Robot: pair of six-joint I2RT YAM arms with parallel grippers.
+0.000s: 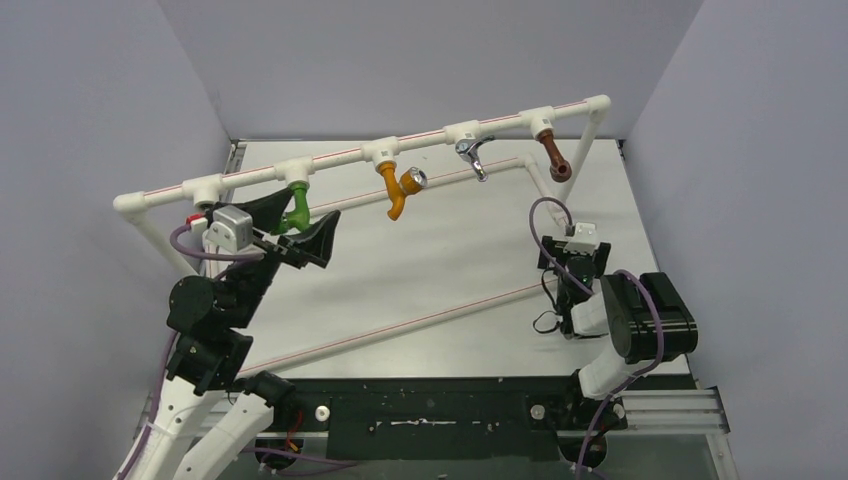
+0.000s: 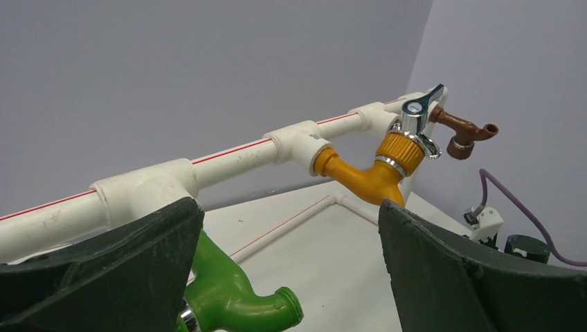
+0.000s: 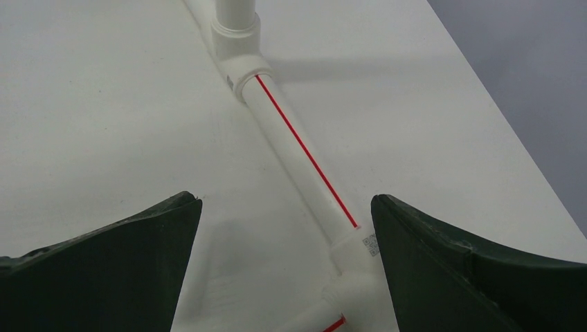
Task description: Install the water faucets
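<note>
A white pipe frame (image 1: 340, 161) carries a row of faucets on its raised top bar. From left: a green faucet (image 1: 296, 205), an orange faucet (image 1: 396, 189), a chrome faucet (image 1: 471, 154) and a brown faucet (image 1: 553, 157). My left gripper (image 1: 298, 228) is open, its jaws standing either side of the green faucet (image 2: 228, 294), which lies close to the left finger (image 2: 124, 270). The orange faucet (image 2: 374, 169) and brown faucet (image 2: 465, 133) show beyond. My right gripper (image 3: 285, 277) is open and empty, low over the frame's right floor pipe (image 3: 297, 149).
The pipe frame's floor pipes run diagonally (image 1: 400, 325) and along the back of the white table. Grey walls enclose the table on three sides. A black strip (image 1: 430, 410) lies along the near edge between the arm bases.
</note>
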